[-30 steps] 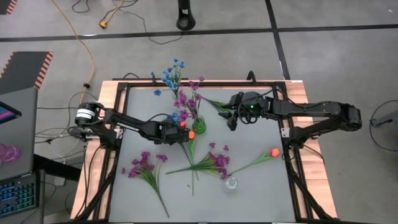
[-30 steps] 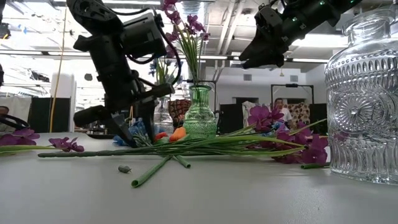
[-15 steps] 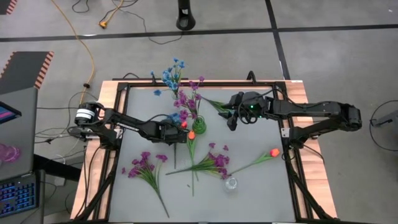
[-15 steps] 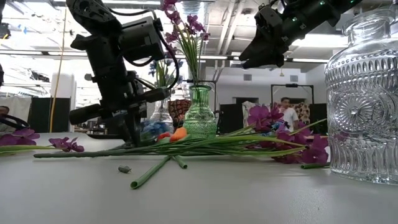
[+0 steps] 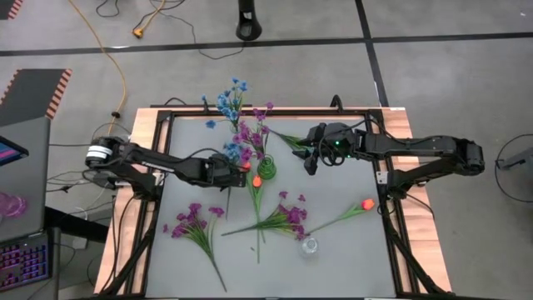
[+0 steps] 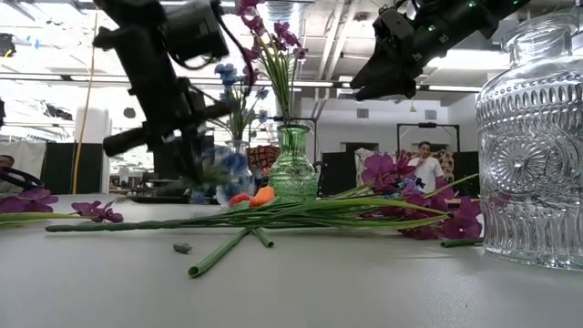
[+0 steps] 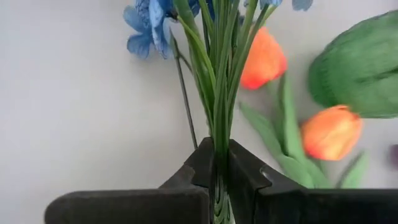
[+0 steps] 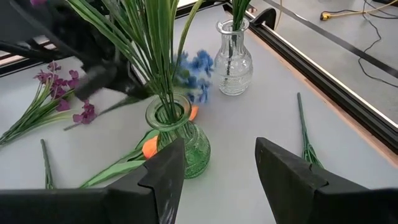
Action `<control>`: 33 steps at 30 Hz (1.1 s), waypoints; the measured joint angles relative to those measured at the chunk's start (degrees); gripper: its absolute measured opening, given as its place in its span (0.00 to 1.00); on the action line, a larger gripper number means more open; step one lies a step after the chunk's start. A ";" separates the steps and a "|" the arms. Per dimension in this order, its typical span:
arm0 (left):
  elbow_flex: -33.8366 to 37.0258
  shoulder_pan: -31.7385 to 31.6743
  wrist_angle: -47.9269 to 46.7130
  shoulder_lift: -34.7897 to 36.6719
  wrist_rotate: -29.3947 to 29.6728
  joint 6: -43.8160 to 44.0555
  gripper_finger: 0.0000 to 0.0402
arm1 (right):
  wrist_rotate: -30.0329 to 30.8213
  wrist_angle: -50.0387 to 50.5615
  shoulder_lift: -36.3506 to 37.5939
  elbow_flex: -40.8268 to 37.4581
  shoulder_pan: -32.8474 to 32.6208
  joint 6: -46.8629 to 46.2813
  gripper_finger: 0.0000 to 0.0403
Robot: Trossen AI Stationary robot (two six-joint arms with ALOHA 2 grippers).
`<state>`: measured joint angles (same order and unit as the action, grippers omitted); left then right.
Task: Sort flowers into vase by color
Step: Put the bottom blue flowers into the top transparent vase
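We record the left claw [image 7: 221, 167] clamped on the thin green stems of a blue flower sprig [image 5: 235, 152], held above the grey table [image 5: 341, 250] just beside the green ribbed glass vase [image 5: 266, 170] that holds purple flowers [image 5: 250, 133]. 2 orange-red tulip buds [image 7: 266, 59] lie on the table next to that vase. The right claw [image 5: 310, 161] hangs above the table on the vase's other side, fingers spread and holding nothing. A clear glass vase [image 8: 233, 59] with blue flowers stands at the far edge. Purple sprigs [image 5: 193, 221] and 1 orange tulip [image 5: 366, 203] lie nearer the front, near a small clear jar [image 5: 310, 245].
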<state>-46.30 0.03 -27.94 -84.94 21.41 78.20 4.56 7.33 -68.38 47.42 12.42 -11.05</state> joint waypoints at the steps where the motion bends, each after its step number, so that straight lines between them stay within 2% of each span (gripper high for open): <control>1: -0.02 0.00 0.08 1.30 0.47 -0.73 0.03 | 0.00 -0.03 0.00 0.00 0.01 0.00 0.55; 16: -0.15 0.03 0.13 17.32 7.03 -15.36 0.03 | 0.00 -0.02 0.00 0.00 0.01 0.00 0.55; 27: -0.20 0.57 -4.91 27.34 5.27 -20.10 0.03 | 0.00 -0.02 0.00 0.00 0.01 0.00 0.55; 33: -0.20 3.53 -7.21 32.28 5.59 -21.01 0.03 | 0.00 -0.02 0.00 0.00 0.01 0.00 0.55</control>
<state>-46.50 3.56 -35.16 -52.65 27.00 57.20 4.56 7.31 -68.38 47.42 12.43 -11.05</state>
